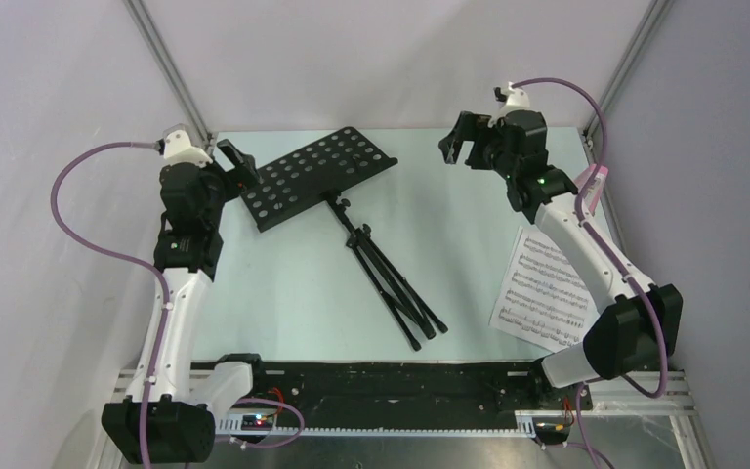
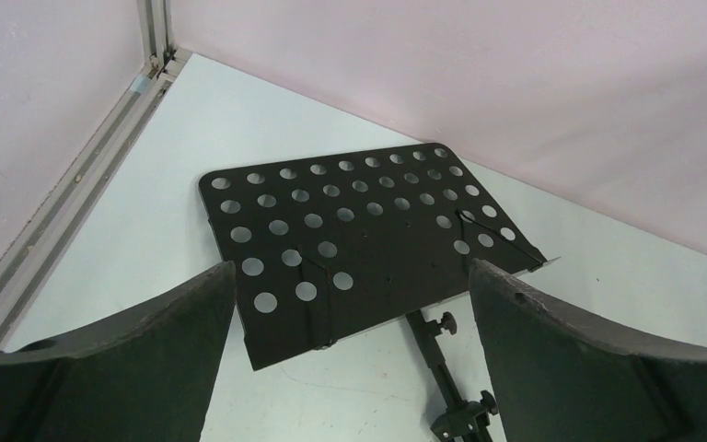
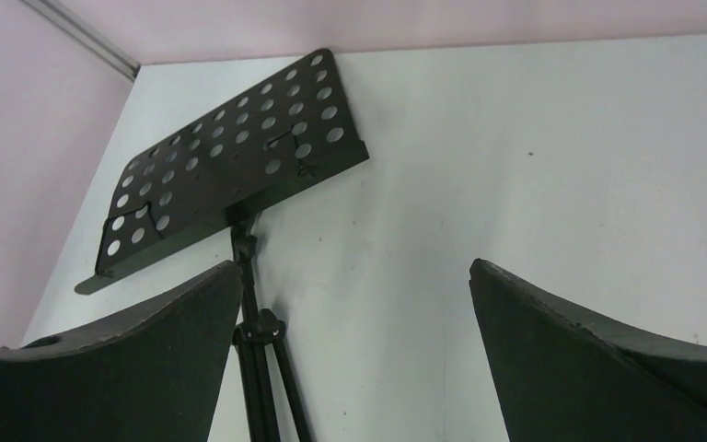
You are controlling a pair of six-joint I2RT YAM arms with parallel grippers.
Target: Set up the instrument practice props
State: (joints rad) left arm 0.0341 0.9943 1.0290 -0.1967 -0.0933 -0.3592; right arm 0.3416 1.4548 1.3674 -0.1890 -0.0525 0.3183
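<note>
Your left gripper [image 1: 238, 162]: jaws wide apart, arm stretched forward.
Your right gripper [image 1: 461, 143]: jaws wide apart, wrist turned left.

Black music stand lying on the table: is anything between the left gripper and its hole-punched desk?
Nothing visible does. The left gripper is open beside the left end of the black hole-punched metal desk, with no object between them. The white sheet-music page lies away by the right arm.

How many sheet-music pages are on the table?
1 that I can tell: the sheet-music page lies flat near the right edge of the table, partly under the right arm. More may be stacked beneath it or hidden by the arm.
</note>
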